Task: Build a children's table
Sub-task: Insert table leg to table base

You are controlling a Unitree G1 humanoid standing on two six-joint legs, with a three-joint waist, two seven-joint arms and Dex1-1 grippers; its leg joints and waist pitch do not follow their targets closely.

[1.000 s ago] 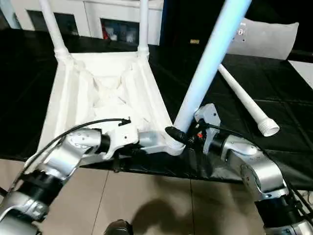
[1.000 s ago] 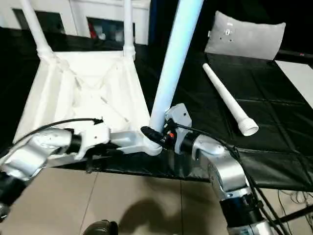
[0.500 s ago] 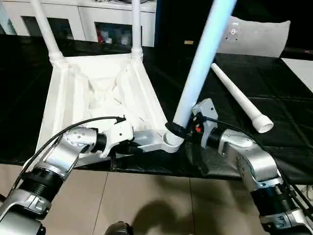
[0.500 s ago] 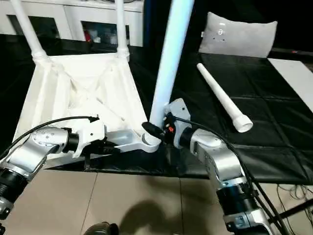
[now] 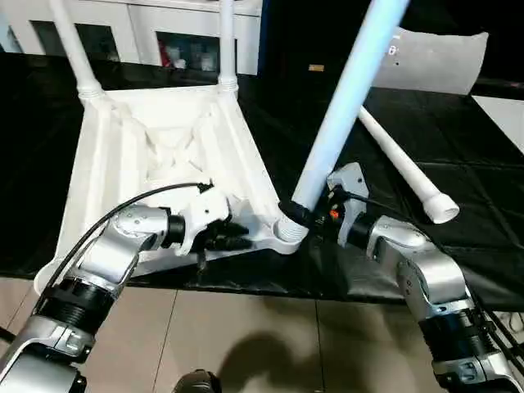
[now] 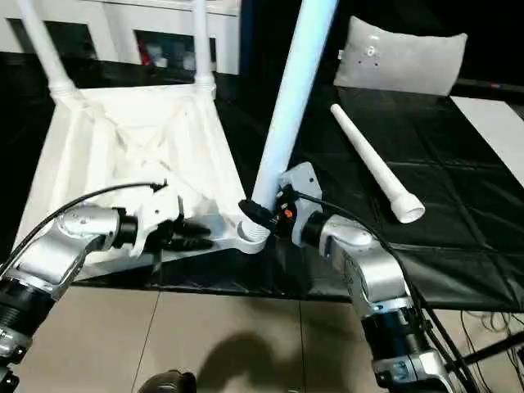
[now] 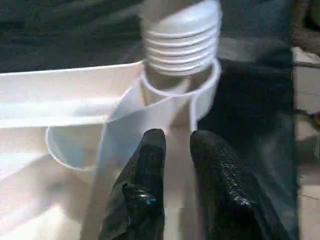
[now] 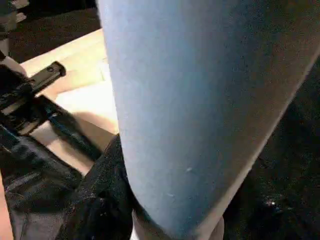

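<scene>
Released top's near edge, left gripper narrowly parted; right gripper clamped third leg in socket, fourth unfitted.

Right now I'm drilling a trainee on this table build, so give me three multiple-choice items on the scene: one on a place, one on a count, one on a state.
1. Where does the loose leg lie?
A. on the black work table, to the robot's right of the tabletop
B. on the floor
C. inside the cabinet

2. How many legs stand in the far corner sockets of the tabletop?
A. none
B. two
C. four

3. What is the right pincer doing?
A. hanging free above the table
B. gripping the tilted leg just above the near corner socket
C. holding the loose leg

Answers: 1 A, it rests on the black cover beside the tabletop. 2 B, a far left leg and a far right leg rise from the far corners. 3 B, its black fingers clasp that leg's lower end.
</scene>
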